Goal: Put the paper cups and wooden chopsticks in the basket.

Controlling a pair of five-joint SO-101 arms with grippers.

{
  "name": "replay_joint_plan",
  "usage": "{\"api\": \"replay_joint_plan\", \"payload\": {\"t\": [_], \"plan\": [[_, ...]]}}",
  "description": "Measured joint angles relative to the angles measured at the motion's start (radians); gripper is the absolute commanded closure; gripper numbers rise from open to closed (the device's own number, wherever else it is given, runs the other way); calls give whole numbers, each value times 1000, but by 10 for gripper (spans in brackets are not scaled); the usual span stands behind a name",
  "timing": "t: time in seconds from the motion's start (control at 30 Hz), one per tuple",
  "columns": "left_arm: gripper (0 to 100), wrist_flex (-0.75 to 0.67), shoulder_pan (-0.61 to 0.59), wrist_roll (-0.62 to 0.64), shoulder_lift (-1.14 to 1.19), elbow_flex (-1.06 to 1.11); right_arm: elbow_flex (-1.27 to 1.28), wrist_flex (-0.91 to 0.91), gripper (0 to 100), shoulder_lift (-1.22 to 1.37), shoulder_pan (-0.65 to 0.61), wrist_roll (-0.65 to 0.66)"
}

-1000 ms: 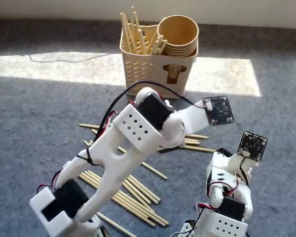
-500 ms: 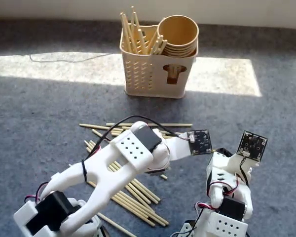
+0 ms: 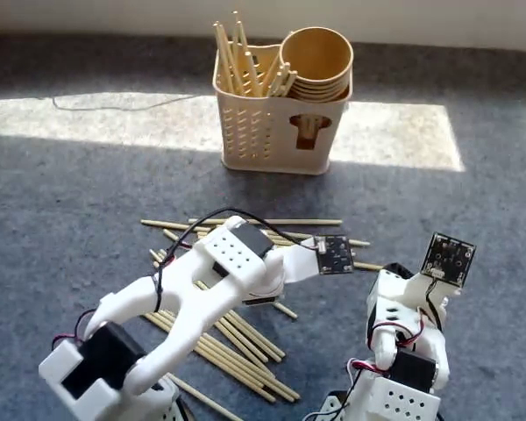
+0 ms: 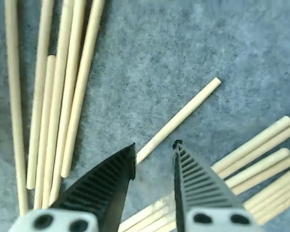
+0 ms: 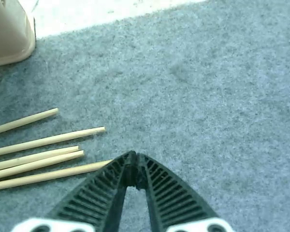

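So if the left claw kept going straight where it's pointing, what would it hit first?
Probably the single loose chopstick lying slantwise on the carpet, whose near end runs into the gap of the open left gripper. Its height above it is unclear.

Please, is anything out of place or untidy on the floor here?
Yes. Many wooden chopsticks lie scattered at crossing angles on the grey carpet, not in the basket. The paper cups sit stacked inside it; nothing looks damaged.

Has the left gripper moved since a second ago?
Yes. The left gripper has drawn back from the basket and come down toward the loose chopsticks.
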Motion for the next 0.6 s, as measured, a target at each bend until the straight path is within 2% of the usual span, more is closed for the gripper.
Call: {"api": "replay_joint_plan", "payload": {"t": [0.27, 0.43, 0.6], "plan": [[867, -31, -5, -8, 144, -35, 0, 0, 992, 0, 0, 0], [934, -31, -2, -9, 164, -52, 0, 0, 992, 0, 0, 0], [941, -31, 2, -17, 167, -52, 0, 0, 992, 0, 0, 0]]}}
